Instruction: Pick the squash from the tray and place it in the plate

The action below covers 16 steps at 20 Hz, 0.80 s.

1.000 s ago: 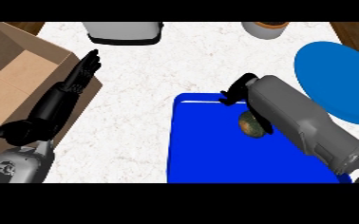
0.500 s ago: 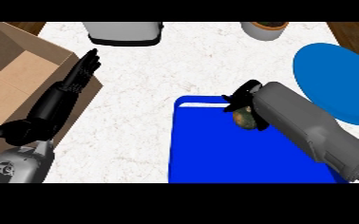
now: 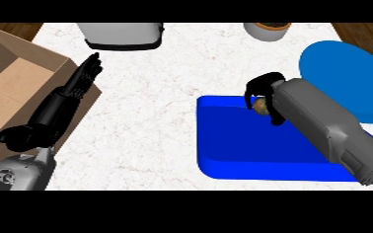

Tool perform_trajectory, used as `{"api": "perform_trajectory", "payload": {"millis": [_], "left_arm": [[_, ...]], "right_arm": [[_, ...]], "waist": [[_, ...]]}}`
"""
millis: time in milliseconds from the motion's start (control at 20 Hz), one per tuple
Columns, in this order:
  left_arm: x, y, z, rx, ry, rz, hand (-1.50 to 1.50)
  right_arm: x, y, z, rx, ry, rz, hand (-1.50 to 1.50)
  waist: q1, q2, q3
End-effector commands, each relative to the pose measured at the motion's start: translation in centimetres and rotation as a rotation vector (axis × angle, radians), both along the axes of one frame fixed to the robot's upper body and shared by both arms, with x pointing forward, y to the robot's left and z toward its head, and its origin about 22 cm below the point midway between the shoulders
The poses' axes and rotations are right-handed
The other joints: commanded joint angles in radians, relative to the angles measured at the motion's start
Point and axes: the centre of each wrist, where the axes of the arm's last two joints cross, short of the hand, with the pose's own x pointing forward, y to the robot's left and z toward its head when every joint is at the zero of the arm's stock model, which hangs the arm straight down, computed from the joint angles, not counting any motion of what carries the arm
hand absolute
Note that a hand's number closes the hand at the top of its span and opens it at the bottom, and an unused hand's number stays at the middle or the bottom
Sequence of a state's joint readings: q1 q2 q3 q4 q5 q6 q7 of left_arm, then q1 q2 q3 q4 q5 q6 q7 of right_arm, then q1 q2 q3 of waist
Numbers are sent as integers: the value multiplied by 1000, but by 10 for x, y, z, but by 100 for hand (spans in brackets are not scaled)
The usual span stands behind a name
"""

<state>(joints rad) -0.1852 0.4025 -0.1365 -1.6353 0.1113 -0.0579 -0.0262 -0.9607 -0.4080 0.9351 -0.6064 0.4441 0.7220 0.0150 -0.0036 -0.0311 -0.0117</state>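
A blue tray (image 3: pixel 241 153) lies on the counter at the lower right. Over its far edge my right hand (image 3: pixel 264 91) is curled round the squash (image 3: pixel 259 106), a small tan and green thing of which only a bit shows under the fingers. The blue plate (image 3: pixel 339 74) sits at the right edge, just beyond the tray, partly hidden by my right forearm. At the left my left hand (image 3: pixel 76 86) rests open, fingers straight and pointing away, over the edge of a cardboard box.
A brown cardboard box (image 3: pixel 22 79) stands at the left edge. At the back are a grey appliance (image 3: pixel 120 33) and a round pot (image 3: pixel 267 29). White marbled counter (image 3: pixel 160 94) spreads between the box and the tray.
My right hand has moved with the squash toward the tray's far edge, closer to the plate. The left hand has not moved.
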Motion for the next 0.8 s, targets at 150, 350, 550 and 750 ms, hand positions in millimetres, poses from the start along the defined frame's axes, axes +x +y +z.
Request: {"api": "perform_trajectory", "payload": {"millis": [150,350,550,750], "left_arm": [[-3,8,-3,1,12,39,0],[-4,3,-5,-4,7,8,0],[-2,2,-9,-9,22,7,0],[-5,0,2,-9,11,12,0]], "right_arm": [[21,-24,13,-36,-482,-556,150],[20,33,14,2,-761,-745,150],[15,98,35,44,-1001,-846,150],[1,141,45,65,-1133,-898,150]], "waist": [[-28,4,14],[-5,12,11],[-11,14,10],[-15,13,11]]}}
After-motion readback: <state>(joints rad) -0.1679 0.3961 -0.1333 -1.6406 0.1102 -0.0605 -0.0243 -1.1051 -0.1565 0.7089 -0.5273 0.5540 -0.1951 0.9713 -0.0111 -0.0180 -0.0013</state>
